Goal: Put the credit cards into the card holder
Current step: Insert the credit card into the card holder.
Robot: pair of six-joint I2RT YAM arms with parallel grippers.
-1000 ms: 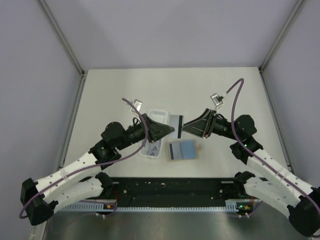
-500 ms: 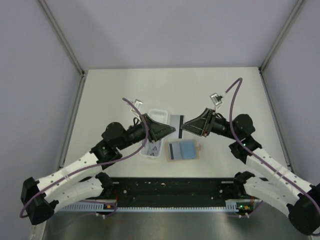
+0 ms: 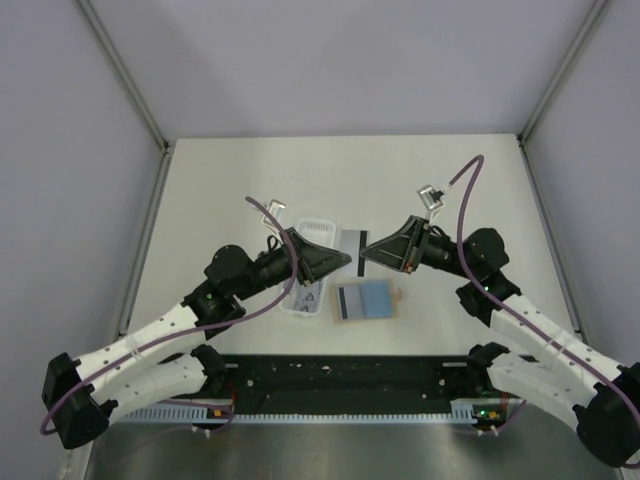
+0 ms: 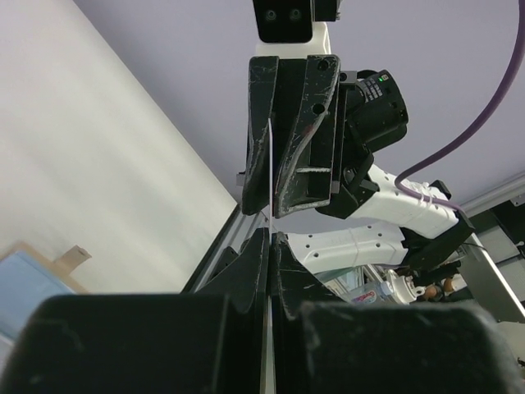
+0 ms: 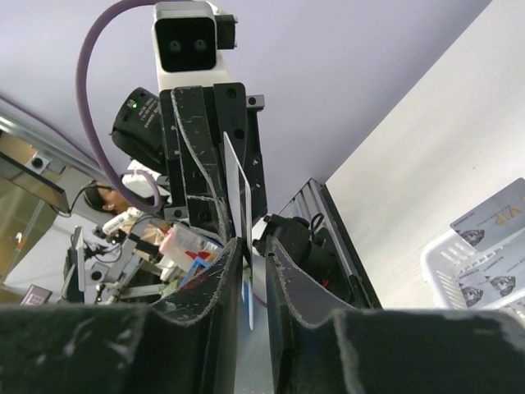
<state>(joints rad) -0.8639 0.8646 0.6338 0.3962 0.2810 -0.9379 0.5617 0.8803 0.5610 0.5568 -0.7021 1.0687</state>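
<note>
One credit card [image 3: 348,243], pale grey with a black stripe, hangs in the air between the two grippers. My left gripper [image 3: 346,262] is shut on its edge; in the left wrist view the card [image 4: 269,164] shows edge-on between the left gripper's [image 4: 269,240] fingers. My right gripper [image 3: 363,262] straddles the opposite edge. In the right wrist view the card [image 5: 239,190] lies against one finger of the right gripper [image 5: 256,243], with a gap to the other. The card holder [image 3: 372,299] lies open below, light blue inside, with a striped card [image 3: 344,303] at its left end.
A white plastic tray [image 3: 305,296] with more cards [image 5: 490,220] sits left of the card holder, under the left arm. A black rail [image 3: 340,378] runs along the near table edge between the arm bases. Grey walls close in the table on three sides.
The right gripper's jaws have narrowed around the card's edge and the right arm has edged slightly toward the left gripper. The left gripper has held still, shut on the card.
</note>
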